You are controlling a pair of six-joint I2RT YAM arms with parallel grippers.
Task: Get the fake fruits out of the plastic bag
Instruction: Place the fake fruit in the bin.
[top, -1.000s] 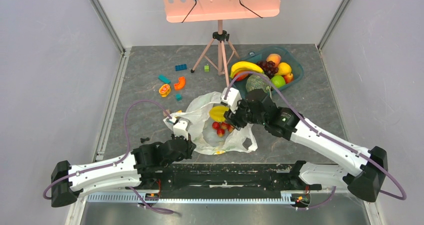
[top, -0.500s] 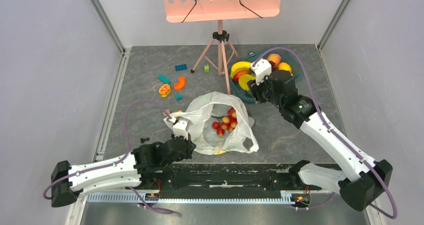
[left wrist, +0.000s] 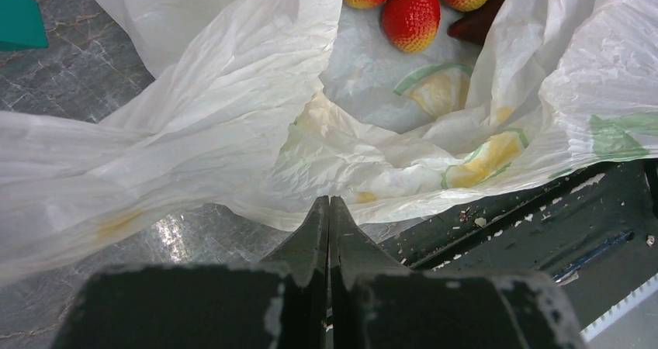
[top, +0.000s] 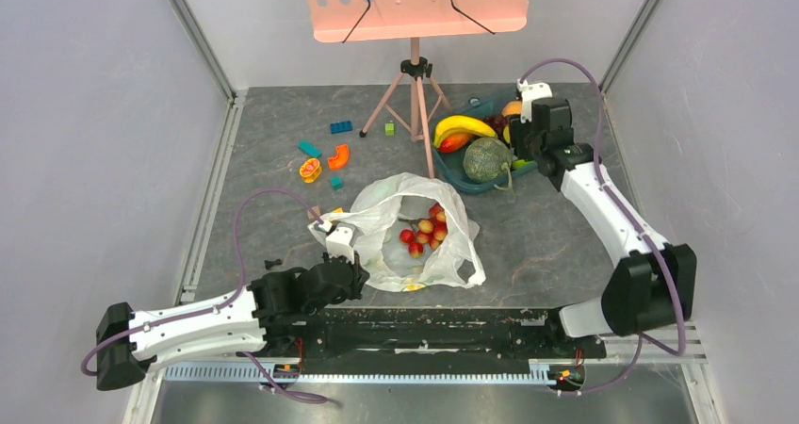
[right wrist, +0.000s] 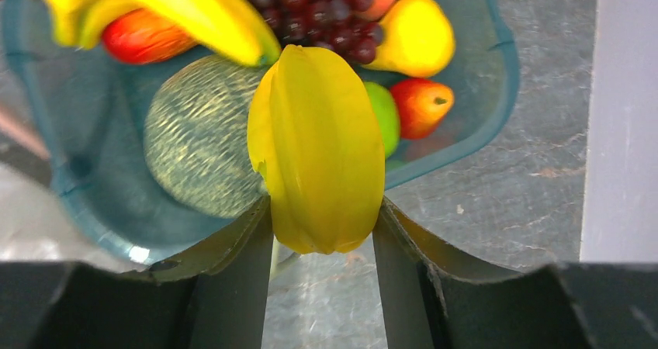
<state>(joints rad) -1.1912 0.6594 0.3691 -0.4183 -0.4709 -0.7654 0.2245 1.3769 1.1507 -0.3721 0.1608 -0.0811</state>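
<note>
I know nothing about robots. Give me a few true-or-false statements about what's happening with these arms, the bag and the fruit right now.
1. The right claw holds a yellow fruit over the teal basket. True.
2. The plastic bag is empty. False: red fruits lie inside it.
3. The left claw is wide open. False: it is shut, just above the bag's edge.
4. A netted melon lies in the basket. True.
</note>
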